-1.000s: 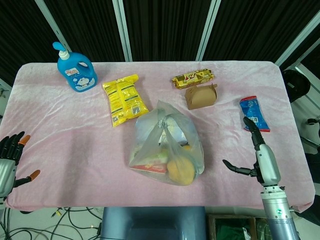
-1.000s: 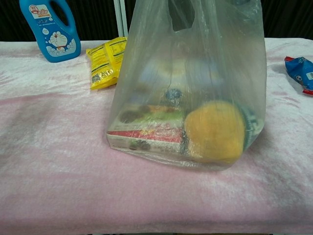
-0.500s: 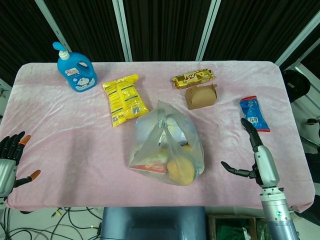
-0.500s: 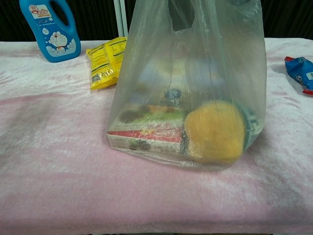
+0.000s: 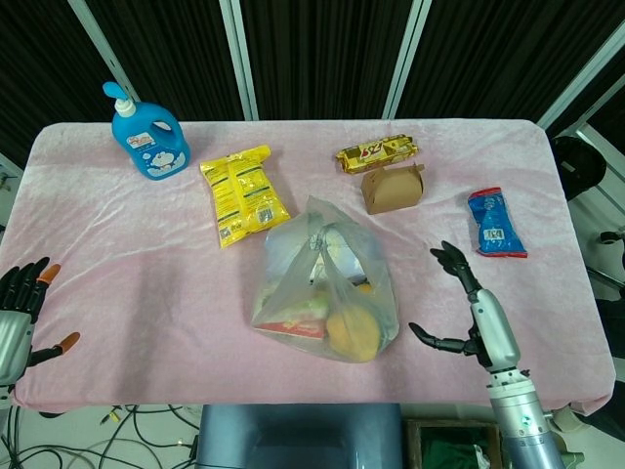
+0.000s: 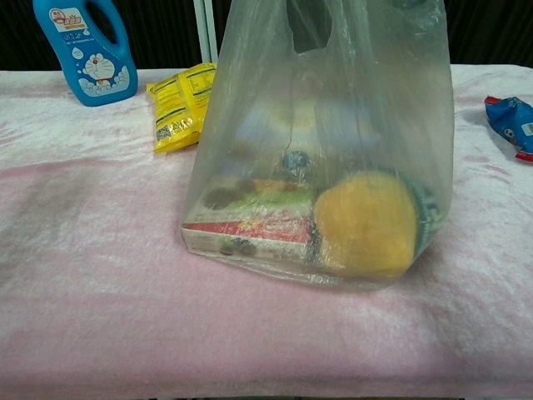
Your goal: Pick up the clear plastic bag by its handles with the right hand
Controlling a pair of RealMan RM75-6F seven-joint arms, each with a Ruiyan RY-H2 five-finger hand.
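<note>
Nearest the robot, the right hand [image 5: 467, 311] hovers over the front right part of the pink tablecloth [image 5: 146, 283], fingers spread apart and holding nothing; it lies just right of the clear plastic bag [image 5: 327, 283] without touching it. The left hand [image 5: 21, 318] sits at the front left table edge, fingers apart and empty, well apart from the bag.

The clear plastic bag stands upright at the centre front of the table. Its handles [image 5: 314, 239] rise at the top, untouched by either hand. In the chest view the bag [image 6: 333, 108] fills the upper middle of the frame; a round yellow item [image 6: 366, 223] and a flat red-edged packet [image 6: 250, 236] rest at its bottom.

Behind the bag to the left lies a yellow snack packet [image 5: 243, 193], and further back at the left corner stands a blue pump bottle [image 5: 146, 137]. Behind the bag to the right sits a small brown cardboard box [image 5: 393, 189], with a gold biscuit packet [image 5: 376, 153] just beyond it. A blue and red wrapper [image 5: 496, 224] lies near the right edge.
</note>
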